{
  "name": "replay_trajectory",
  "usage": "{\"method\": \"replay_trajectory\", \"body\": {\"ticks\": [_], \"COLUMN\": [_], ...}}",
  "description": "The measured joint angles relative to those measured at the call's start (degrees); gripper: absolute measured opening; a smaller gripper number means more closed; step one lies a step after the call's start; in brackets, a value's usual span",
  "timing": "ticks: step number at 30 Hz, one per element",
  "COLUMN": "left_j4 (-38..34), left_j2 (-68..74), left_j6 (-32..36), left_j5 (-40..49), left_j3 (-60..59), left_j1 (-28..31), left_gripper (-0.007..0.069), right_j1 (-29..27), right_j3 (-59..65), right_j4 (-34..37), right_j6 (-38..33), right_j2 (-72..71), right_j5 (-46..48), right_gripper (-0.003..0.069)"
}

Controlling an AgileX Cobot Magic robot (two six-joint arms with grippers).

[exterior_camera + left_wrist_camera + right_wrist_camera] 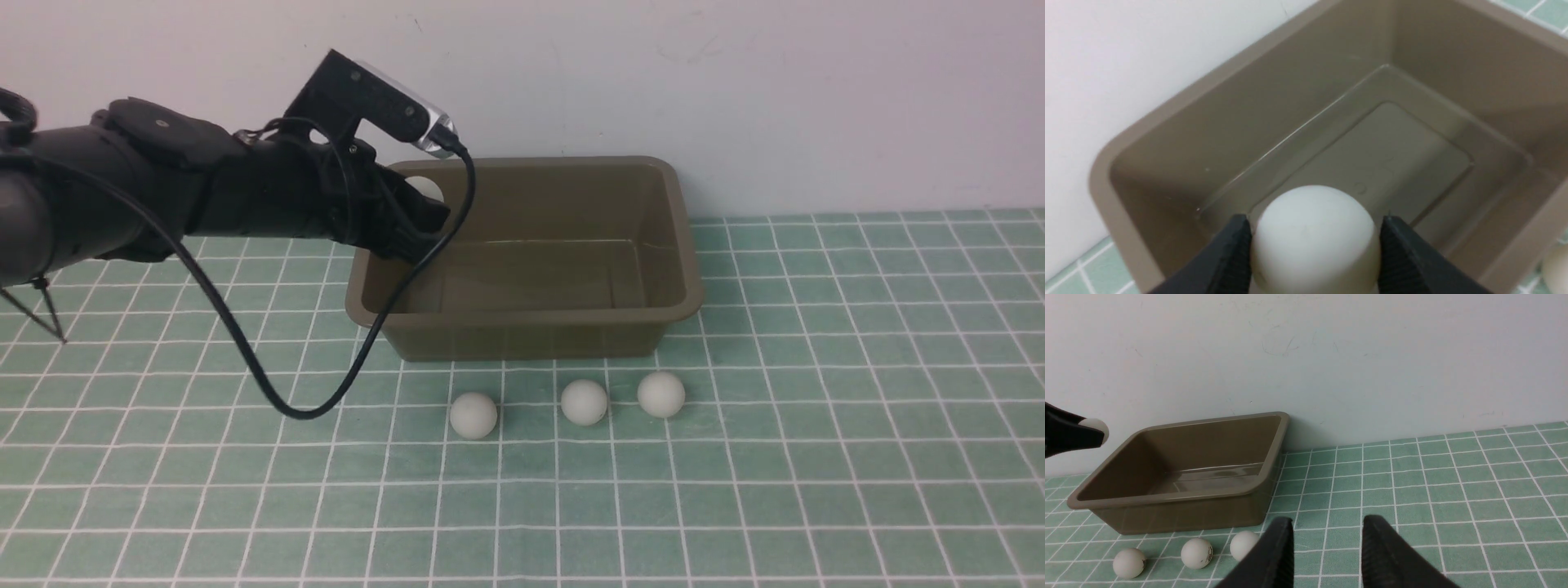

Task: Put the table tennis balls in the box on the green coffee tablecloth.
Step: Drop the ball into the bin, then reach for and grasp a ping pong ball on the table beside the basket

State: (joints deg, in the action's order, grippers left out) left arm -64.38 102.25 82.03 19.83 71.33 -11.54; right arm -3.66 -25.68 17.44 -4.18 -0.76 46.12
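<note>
We've got one table tennis ball [1315, 241] up in the L gripper [1315, 226], pinched btwn its two fingers w/ the jaws spread just to the ball's width. It's over the L end of the box, above the rim, not resting in it. The other three white balls are on the cloth just in front of the box: the L ball [473, 416] sits a bit apart & nearest us, then the middle ball [584, 402] and the R ball [661, 394] close together, w/o touching.

The box [526, 340] is olive-brown, upright, & we see no ball on the part of its floor in view. It's on the green coffee tablecloth [857, 408] – teal-green w/ a thin white grid – near the back of the table, by the pale wall [816, 98].

Our L arm [204, 180] reaches in from the L side, its black cable [253, 367] looping down in front of the box's near L corner. Our R gripper [1329, 522] has nothing btwn its fingers; they're a narrow gap apart, well R of the box.
</note>
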Motion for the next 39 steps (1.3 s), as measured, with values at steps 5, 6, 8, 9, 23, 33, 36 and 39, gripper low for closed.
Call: {"method": "replay_trajectory", "body": {"ticks": [5,6,8,9,23,33,36,39], "left_j4": [0.0,0.0,0.05,0.05,5.35,22.17,27.87,32.14], "left_j2": [5.75,7.37,9.91,10.68,3.5,-13.16,-15.42,-15.55], "left_j6": [1.61,2.61,4.43,4.94,-5.56,-28.49,-36.5,-42.14], "left_j5": [-0.07,0.09,1.1,1.38,5.13,21.7,28.44,33.03], "left_j3": [3.48,4.46,5.9,6.54,8.08,8.25,8.25,8.25], "left_j1": [0.0,0.0,0.0,0.0,0.0,0.0,0.0,0.0], "left_gripper": [0.0353,0.0353,0.0353,0.0353,0.0519,0.0411,0.0382,0.0367], "right_j1": [0.0,0.0,0.0,0.0,0.0,0.0,0.0,0.0], "right_j3": [0.0,0.0,0.0,0.0,0.0,0.0,0.0,0.0], "right_j4": [0.78,1.02,1.51,1.73,2.55,2.95,3.01,3.01], "right_j6": [0.0,0.0,0.0,0.0,-5.63,-7.18,-7.18,-7.18], "right_j2": [0.0,0.0,0.0,0.0,0.0,0.0,0.0,0.0], "right_j5": [0.0,0.0,0.0,0.0,-0.4,-1.14,-1.2,-1.27], "right_gripper": [0.0221,0.0221,0.0221,0.0221,0.0221,0.0221,0.0221,0.0221]}}
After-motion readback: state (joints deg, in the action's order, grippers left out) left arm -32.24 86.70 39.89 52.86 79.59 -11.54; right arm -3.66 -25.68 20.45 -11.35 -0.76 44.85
